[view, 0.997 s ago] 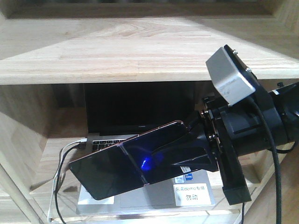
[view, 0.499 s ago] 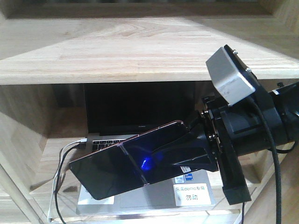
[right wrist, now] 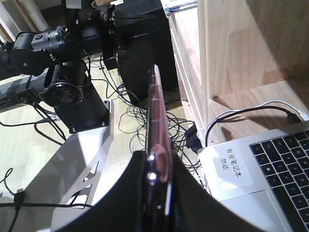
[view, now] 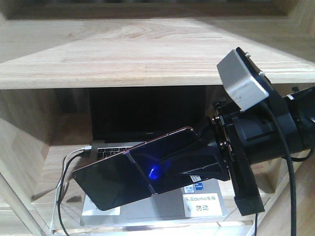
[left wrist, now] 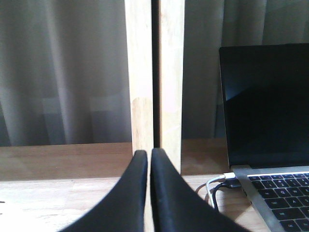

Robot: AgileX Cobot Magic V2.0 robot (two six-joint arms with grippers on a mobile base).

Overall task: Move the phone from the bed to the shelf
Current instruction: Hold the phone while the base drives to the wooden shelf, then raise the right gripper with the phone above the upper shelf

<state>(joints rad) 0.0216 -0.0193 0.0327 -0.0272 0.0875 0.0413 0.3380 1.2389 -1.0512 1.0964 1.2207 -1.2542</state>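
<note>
The phone point(view: 123, 179), a glossy black slab with a pinkish-gold rim and a crease across its middle, hangs tilted in the air with its left end low. My right gripper point(view: 184, 158) is shut on its right end. It hovers in front of the lower bay of the shelf point(view: 147, 49), over a grey laptop point(view: 147, 204). In the right wrist view the phone point(right wrist: 157, 116) shows edge-on between the black fingers point(right wrist: 190, 193) of the right gripper point(right wrist: 158, 166). My left gripper point(left wrist: 148, 154) is shut with nothing in it, above a wooden board point(left wrist: 58, 193). The bed is out of view.
The open laptop point(left wrist: 265, 116) has a white cable point(view: 69, 162) plugged into its left side and a white label point(right wrist: 233, 166) on its palm rest. Two upright wooden posts point(left wrist: 142, 72) stand ahead of the left gripper. A black robot base point(right wrist: 72, 96) and tangled cables lie on the floor.
</note>
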